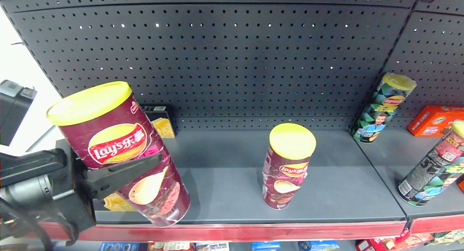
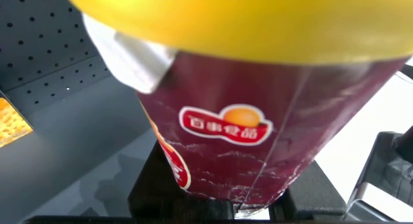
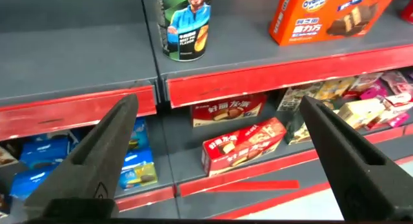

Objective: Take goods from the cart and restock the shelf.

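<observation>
Maroon chip can (image 1: 119,149) with a yellow lid, pinched round its middle by the left gripper (image 1: 139,167); one black finger (image 1: 123,173) crosses the label, the other is hidden behind. Can tilts, lid toward the left, base at the red front lip (image 1: 253,231) of the shelf (image 1: 224,178); contact with the board cannot be told. Left wrist view looks down the same can (image 2: 245,121), the yellow lid nearest. Just behind its base, a yellow packet (image 1: 116,202); at the back, against the pegboard (image 1: 235,62), a small yellow box (image 1: 163,122). Bare grey board runs from the held can to a second maroon can (image 1: 288,167), upright near the front edge, well apart. More bare board beyond it to the bay's right edge. Next bay: green can (image 1: 382,108) at the back, orange box (image 1: 435,120), another can (image 1: 431,167) nearer the front. Right gripper (image 3: 218,104) hangs spread wide before the lower tiers, fingers (image 3: 97,159) apart, holding nothing, red boxes (image 3: 245,146) beyond.
</observation>
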Available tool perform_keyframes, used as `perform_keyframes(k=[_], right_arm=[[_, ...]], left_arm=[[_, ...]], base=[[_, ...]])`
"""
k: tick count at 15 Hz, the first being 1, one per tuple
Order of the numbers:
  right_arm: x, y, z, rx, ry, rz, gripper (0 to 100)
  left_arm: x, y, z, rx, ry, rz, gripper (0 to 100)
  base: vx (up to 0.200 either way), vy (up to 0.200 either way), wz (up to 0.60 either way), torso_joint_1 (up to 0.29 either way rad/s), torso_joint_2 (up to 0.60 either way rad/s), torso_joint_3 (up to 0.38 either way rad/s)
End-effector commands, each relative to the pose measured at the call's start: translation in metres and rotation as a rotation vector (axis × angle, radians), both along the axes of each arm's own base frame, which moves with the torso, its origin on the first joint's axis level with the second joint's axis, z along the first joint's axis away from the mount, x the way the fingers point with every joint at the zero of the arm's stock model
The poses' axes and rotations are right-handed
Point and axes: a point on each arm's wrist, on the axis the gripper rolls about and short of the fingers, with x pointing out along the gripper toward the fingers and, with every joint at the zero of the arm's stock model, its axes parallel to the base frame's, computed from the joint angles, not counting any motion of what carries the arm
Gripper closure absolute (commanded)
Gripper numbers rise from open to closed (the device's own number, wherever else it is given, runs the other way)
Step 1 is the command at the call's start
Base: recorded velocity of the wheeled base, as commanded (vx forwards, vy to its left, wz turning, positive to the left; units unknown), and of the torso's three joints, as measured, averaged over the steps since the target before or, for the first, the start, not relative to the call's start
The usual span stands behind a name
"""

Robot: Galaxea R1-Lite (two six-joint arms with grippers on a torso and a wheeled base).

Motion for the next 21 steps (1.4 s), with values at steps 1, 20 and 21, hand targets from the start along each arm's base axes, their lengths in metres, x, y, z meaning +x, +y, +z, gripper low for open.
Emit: perform_keyframes(k=[1,20,21], right_arm=[[0.003,-0.001,0.0,0.012,0.039,0.02,0],[0.0,0.0,0.0,0.005,0.0,-0.005,0],[0.0,0.0,0.0,0.005,0.0,-0.005,0]], left_arm=[[0.008,-0.002,0.002,0.003,0.007,0.006,100],[0.143,-0.089,-0.005,0.041,-0.052,0.048,100],[0.15,-0.095,-0.004,0.049,-0.071,0.034,100]], base=[[0.0,0.0,0.0,0.0,0.0,0.0],[0.0,0.0,0.0,0.0,0.0,0.0],[0.0,0.0,0.0,0.0,0.0,0.0]])
